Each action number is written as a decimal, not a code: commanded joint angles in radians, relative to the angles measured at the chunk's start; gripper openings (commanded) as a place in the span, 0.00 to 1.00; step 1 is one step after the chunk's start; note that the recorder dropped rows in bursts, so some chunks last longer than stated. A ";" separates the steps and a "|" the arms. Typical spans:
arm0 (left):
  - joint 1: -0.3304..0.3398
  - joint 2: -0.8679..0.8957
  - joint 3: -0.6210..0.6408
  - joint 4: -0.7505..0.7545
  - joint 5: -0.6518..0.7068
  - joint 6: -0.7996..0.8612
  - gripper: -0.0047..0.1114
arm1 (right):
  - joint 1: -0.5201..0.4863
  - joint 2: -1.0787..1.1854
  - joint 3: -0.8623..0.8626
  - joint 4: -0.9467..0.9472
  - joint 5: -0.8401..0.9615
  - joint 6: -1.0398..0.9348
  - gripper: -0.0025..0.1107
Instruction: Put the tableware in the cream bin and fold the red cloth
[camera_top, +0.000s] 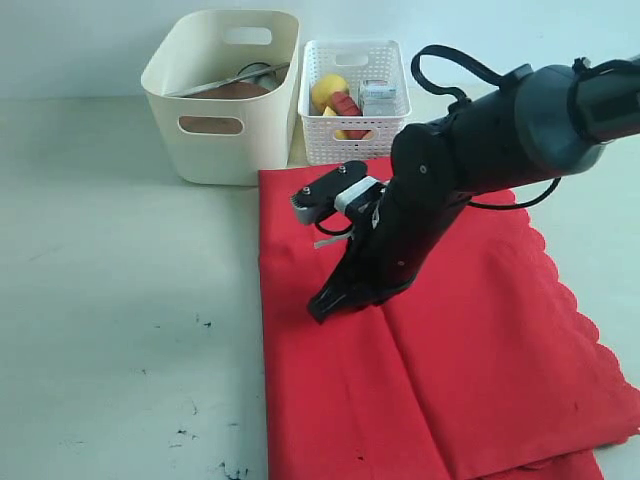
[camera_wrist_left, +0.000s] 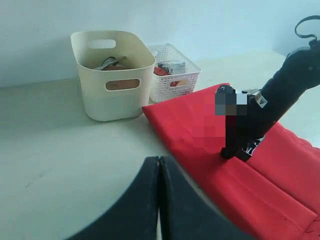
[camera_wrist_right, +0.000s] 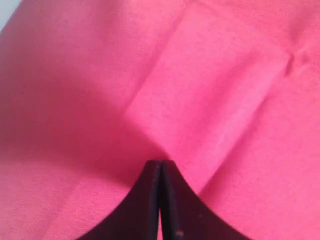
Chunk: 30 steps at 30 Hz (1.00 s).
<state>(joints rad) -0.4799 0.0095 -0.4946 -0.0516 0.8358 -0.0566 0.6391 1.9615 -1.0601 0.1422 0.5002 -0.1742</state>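
The red cloth (camera_top: 480, 340) (camera_wrist_left: 190, 125) lies spread on the table, its scalloped edge on the right. My right gripper (camera_top: 322, 308) (camera_wrist_left: 232, 154) (camera_wrist_right: 160, 162) is down on the cloth's left part, shut, and the fabric puckers into creases at its tip. The cream bin (camera_top: 215, 125) (camera_wrist_left: 110, 95) stands at the back left. Inside it I see the brown plate (camera_top: 238, 90) and a long thin utensil (camera_top: 225, 80); a round grey metallic piece shows beside them. My left gripper (camera_wrist_left: 159, 159) is shut on nothing above bare table left of the cloth, and it is out of the exterior view.
A white lattice basket (camera_top: 355, 125) (camera_wrist_left: 175, 85) with the lemon, the milk carton and other food stands right of the bin, touching the cloth's back edge. The pale table (camera_top: 120, 300) stretches left of the cloth, with small dark specks near the front.
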 joint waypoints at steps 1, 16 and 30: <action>0.004 -0.009 0.008 0.002 -0.025 -0.012 0.04 | -0.012 0.033 -0.006 -0.049 -0.006 0.045 0.02; 0.004 -0.009 0.009 0.002 -0.023 -0.017 0.04 | -0.128 0.097 -0.004 -0.051 0.055 0.074 0.02; 0.004 -0.009 0.009 0.000 -0.023 -0.017 0.04 | -0.147 0.003 0.076 -0.049 -0.029 0.092 0.02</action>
<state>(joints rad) -0.4799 0.0031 -0.4924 -0.0494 0.8296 -0.0641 0.5051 1.9686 -1.0176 0.1403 0.4200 -0.0857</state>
